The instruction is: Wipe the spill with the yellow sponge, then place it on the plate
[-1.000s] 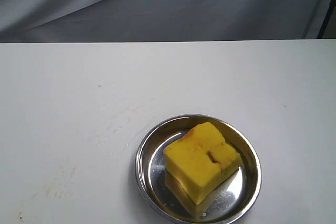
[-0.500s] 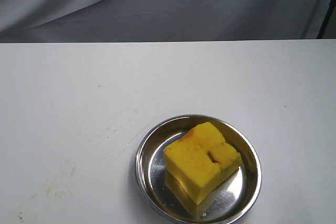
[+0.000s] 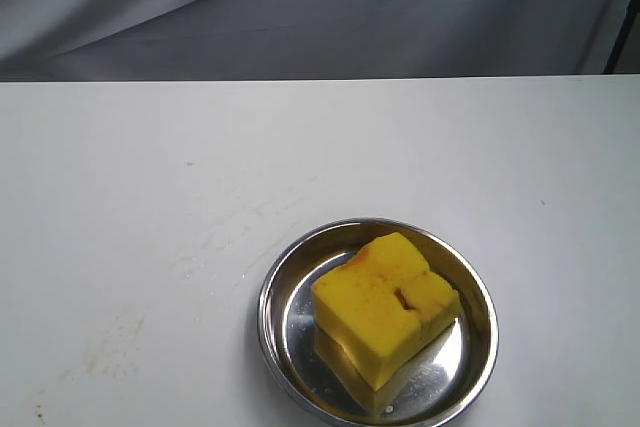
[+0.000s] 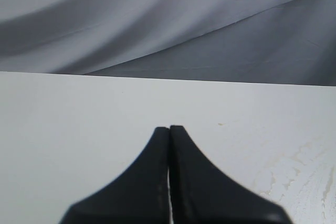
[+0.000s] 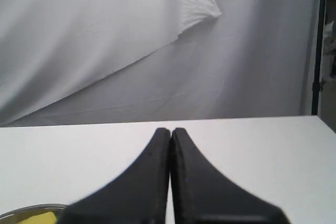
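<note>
No change vs a second ago, reads as task done. Seeing white table (image 3: 120, 197) wiped: no amber spill left, only faint streaks (image 3: 235, 222) up-left of plate (image 3: 290, 342). Yellow sponge (image 3: 385, 312) lying inside plate, orange-stained, nothing gripping it. Left gripper (image 4: 169, 129) and right gripper (image 5: 170, 130) both fully closed, holding nothing, neither touching plate

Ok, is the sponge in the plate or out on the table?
In the plate. The sponge rests on the flat bottom of the plate, fully inside its raised rim, with bare metal showing around it.
</note>
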Action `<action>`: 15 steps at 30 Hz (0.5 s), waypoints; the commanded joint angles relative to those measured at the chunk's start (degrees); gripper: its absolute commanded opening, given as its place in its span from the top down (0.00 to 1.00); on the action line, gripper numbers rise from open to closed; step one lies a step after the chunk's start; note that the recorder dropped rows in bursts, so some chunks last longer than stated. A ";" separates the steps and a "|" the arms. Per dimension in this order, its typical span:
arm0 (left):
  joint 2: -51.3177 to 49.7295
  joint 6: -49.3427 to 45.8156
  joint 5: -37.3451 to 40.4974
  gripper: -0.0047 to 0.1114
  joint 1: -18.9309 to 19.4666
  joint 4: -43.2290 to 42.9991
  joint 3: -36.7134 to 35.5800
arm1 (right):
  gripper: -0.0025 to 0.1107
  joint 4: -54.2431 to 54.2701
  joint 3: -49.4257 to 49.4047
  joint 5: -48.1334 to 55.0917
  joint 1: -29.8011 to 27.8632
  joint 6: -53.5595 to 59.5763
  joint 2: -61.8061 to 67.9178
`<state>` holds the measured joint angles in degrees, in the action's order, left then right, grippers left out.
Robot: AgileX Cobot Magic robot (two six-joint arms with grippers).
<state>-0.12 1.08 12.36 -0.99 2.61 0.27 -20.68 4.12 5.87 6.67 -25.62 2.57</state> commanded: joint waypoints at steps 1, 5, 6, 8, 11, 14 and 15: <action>0.12 0.31 -0.34 0.96 -0.26 0.65 -0.27 | 0.98 3.05 -0.32 2.22 0.08 -0.52 -0.30; 0.12 0.31 -0.34 0.96 -0.26 0.65 -0.27 | 0.98 4.34 -4.12 -4.55 0.08 -0.52 -0.30; 0.12 0.31 -0.34 0.96 -0.26 0.65 -0.27 | 0.98 6.63 -4.12 2.09 0.08 -0.41 -0.30; 0.12 0.31 -0.35 0.96 -0.26 0.65 -0.27 | 0.98 6.64 -4.12 3.98 0.19 0.19 -0.30; 0.12 0.31 -0.35 0.96 -0.26 0.65 -0.27 | 0.98 6.52 -4.12 3.90 0.19 0.33 -0.30; 0.12 0.31 -0.35 0.96 -0.26 0.65 -0.27 | 0.98 13.02 -4.12 4.48 0.19 0.33 -0.30; 0.12 0.31 -0.35 0.96 -0.26 0.65 -0.27 | 0.98 14.03 -4.12 5.53 0.19 2.61 -0.30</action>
<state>-0.12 1.08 12.36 -0.99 2.61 0.27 -8.99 0.16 9.98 6.67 -25.38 2.57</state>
